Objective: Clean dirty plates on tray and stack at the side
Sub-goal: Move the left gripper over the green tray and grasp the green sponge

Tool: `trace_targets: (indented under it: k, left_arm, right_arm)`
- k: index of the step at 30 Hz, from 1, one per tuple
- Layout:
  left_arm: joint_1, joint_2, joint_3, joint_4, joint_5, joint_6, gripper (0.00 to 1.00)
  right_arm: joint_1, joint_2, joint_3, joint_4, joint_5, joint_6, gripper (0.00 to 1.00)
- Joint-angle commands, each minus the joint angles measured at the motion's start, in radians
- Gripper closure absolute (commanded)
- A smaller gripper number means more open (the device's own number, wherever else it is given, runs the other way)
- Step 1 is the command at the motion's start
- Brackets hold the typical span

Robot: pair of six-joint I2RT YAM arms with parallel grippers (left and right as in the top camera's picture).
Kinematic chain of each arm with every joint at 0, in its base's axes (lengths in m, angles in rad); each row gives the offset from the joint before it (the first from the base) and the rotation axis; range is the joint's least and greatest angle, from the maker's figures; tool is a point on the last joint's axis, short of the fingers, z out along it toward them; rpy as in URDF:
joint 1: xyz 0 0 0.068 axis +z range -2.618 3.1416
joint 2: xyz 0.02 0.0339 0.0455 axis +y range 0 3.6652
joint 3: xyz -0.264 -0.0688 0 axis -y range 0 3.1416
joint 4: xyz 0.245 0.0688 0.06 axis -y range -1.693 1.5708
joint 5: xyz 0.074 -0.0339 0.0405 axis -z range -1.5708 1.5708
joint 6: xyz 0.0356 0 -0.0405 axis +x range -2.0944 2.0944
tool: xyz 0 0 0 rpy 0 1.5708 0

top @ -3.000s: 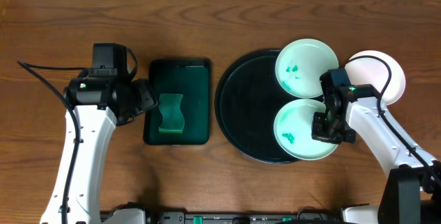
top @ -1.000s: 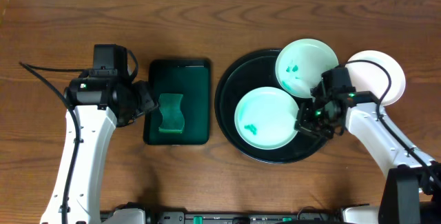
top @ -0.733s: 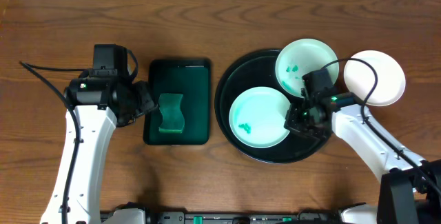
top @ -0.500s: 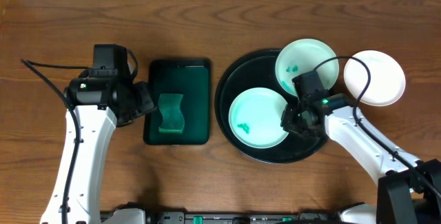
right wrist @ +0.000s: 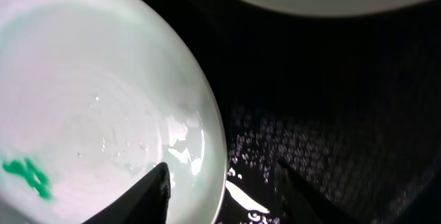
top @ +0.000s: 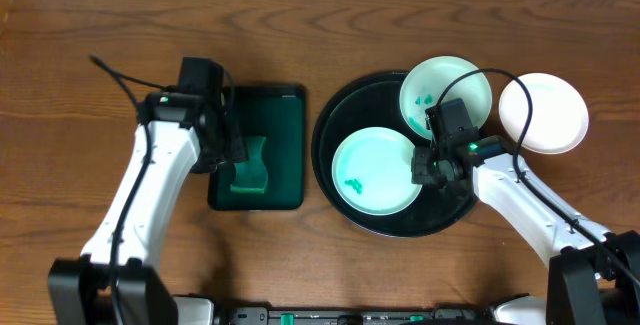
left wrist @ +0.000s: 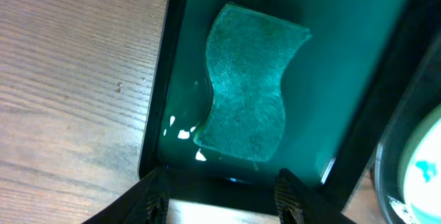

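Observation:
The black tray (top: pixel 350 105) holds two plates. One plate (top: pixel 375 172), with a teal smear, lies at the tray's middle left. A second smeared plate (top: pixel 445 95) lies on the tray's far right rim. A third plate (top: pixel 545 113), with no smears, sits on the table to the right of the tray. My right gripper (top: pixel 425 168) is open and straddles the right rim of the middle plate (right wrist: pixel 103 114); its fingers (right wrist: pixel 222 189) are on either side of the rim. My left gripper (top: pixel 225 150) is open and empty over the left edge of the green tray.
A rectangular dark green tray (top: pixel 285 115) with a green sponge (top: pixel 248 170) lies left of the black tray. In the left wrist view the sponge (left wrist: pixel 251 114) lies just beyond my open fingers (left wrist: pixel 222 200). Bare wooden table surrounds both trays.
My right gripper slid the smeared plate from the tray's front right to its middle left. My left arm swung right, over the green tray beside the sponge.

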Motion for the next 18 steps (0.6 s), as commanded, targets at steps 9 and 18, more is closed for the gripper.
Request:
trace_targets:
  k: [9, 18]
  left_arm:
    - [-0.024, 0.076, -0.006, 0.020, -0.032, 0.006, 0.49]
    - [-0.065, 0.154, -0.006, 0.058, -0.035, -0.037, 0.44]
  right_arm:
    - [-0.001, 0.144, -0.010, 0.093, -0.007, -0.032, 0.86]
    - [0.000, 0.145, -0.010, 0.100, -0.006, -0.032, 0.91]
